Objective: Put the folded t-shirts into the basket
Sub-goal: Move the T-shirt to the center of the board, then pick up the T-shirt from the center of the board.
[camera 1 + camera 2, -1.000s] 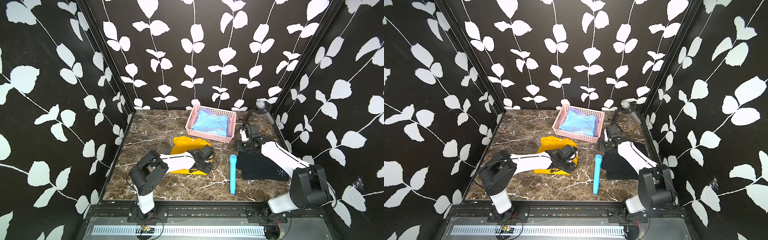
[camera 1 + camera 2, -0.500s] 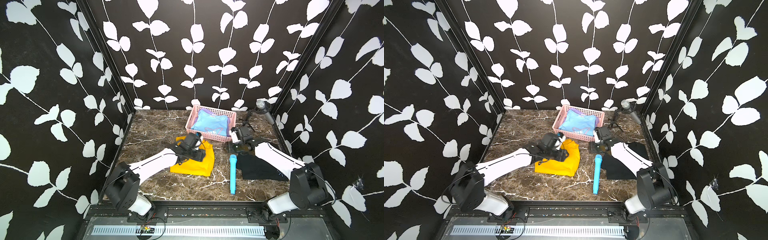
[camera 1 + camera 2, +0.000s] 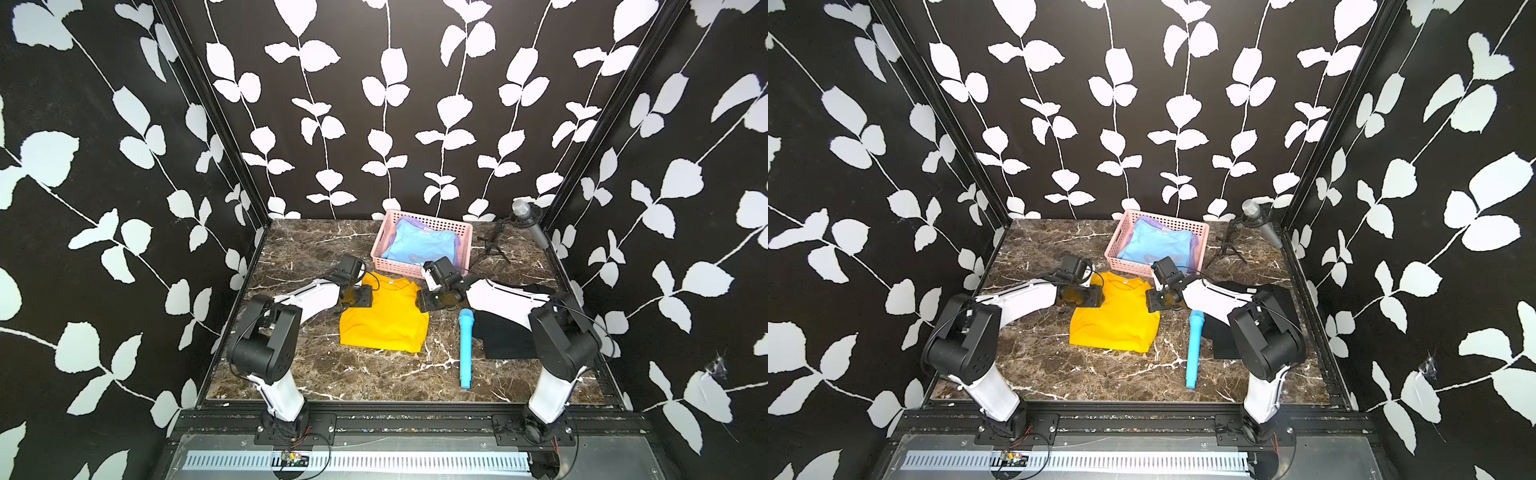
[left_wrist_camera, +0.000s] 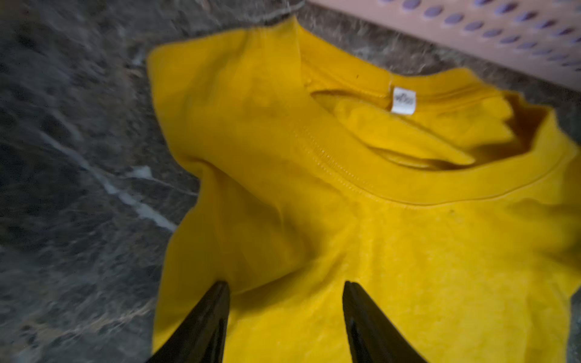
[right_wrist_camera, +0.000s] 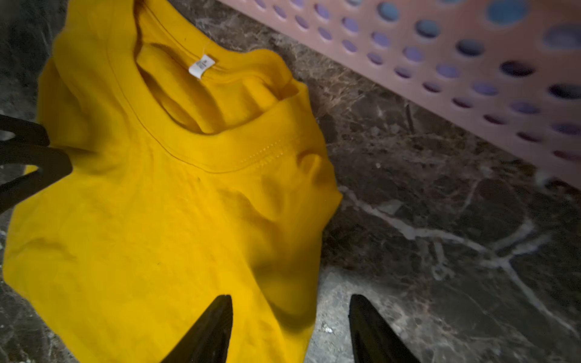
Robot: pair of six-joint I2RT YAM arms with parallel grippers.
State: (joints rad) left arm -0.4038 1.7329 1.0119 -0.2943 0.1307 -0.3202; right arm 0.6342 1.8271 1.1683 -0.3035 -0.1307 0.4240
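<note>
- Sky-blue plastic lies nearest: the toy microphone (image 3: 465, 345) stretches along the marble table (image 3: 316, 249), between the yellow tee (image 3: 382, 320) and the black tee (image 3: 503, 340). The right arm reaches across just above it, so a low sweep could likely knock it into either shirt.
- The black tee lies flat at the right edge, partly hidden under the right arm. A dragging elbow might rumple its fold.
- The yellow tee lies mid-table, collar towards the basket (image 3: 399, 266) and just short of its front wall. If only the top layer gets pinched, the fold would probably open on the lift. An uneven lift by the two arms could also let the hem sag and catch on the basket wall.
- The left gripper (image 4: 284, 284) sits at one shoulder of the yellow tee, jaws spread over the fabric near its side edge and pinching nothing.
- The right gripper (image 5: 290, 297) sits at the opposite shoulder, jaws likewise spread. One finger is over the cloth, the other over bare marble. Whether either gripper touches the shirt cannot be told.
- Farthest back, the basket holds the light blue tee (image 3: 419, 245) on top of the lilac tee (image 3: 410, 219), so two shirts remain outside.
</note>
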